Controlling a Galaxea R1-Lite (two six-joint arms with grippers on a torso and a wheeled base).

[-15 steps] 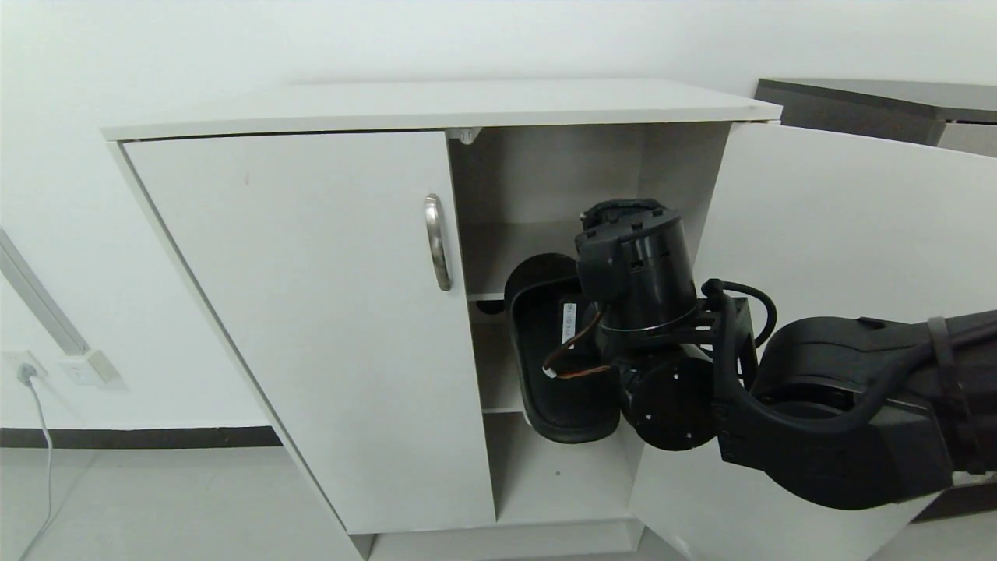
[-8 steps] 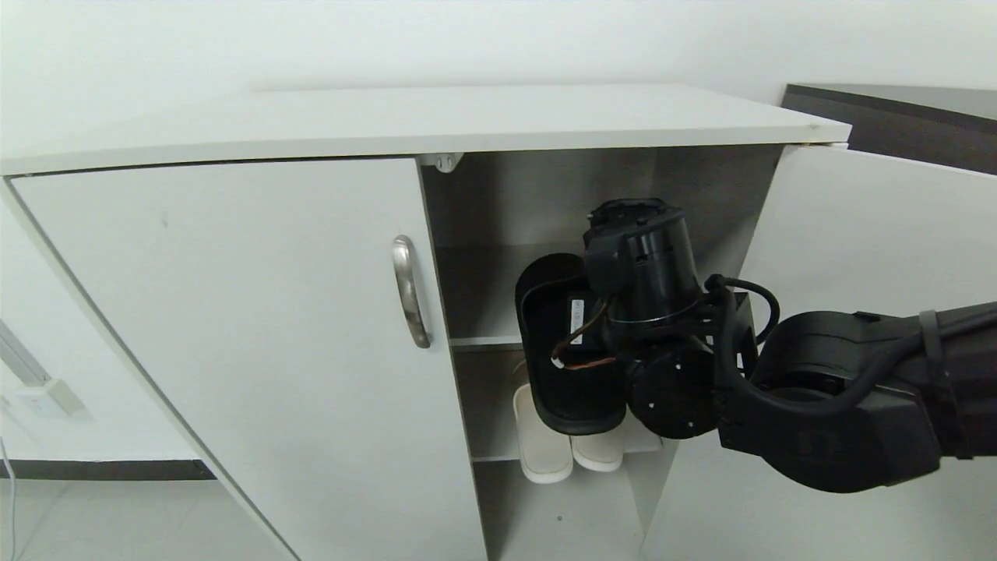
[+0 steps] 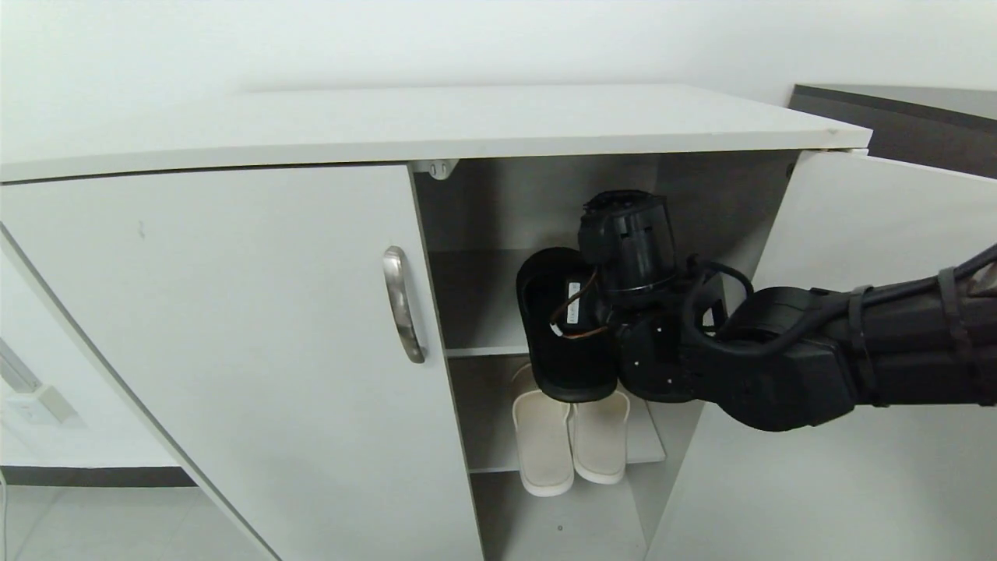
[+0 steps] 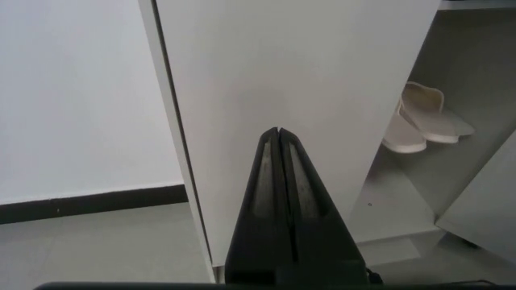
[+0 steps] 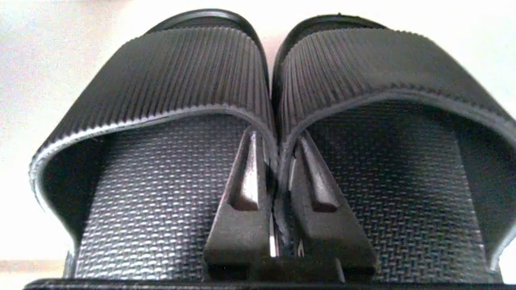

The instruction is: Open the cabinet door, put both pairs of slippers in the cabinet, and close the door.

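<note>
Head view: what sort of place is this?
Probably a plain indoor room, perhaps an entryway: a cabinet against a bare wall, white slippers on its shelf, black slippers in the right claw.

left gripper (image 4: 278,173) closed | facing cabinet door (image 4: 282,72) | white slippers (image 4: 423,121) shelved

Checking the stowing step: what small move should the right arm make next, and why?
Probably ease the right gripper forward and slightly up, carrying the pair of black ribbed rubber slippers over the upper shelf. It is shut on both, the pair of white slippers already lies on the shelf below, and the black pair's lower end hangs lower than the upper shelf's front edge.
</note>
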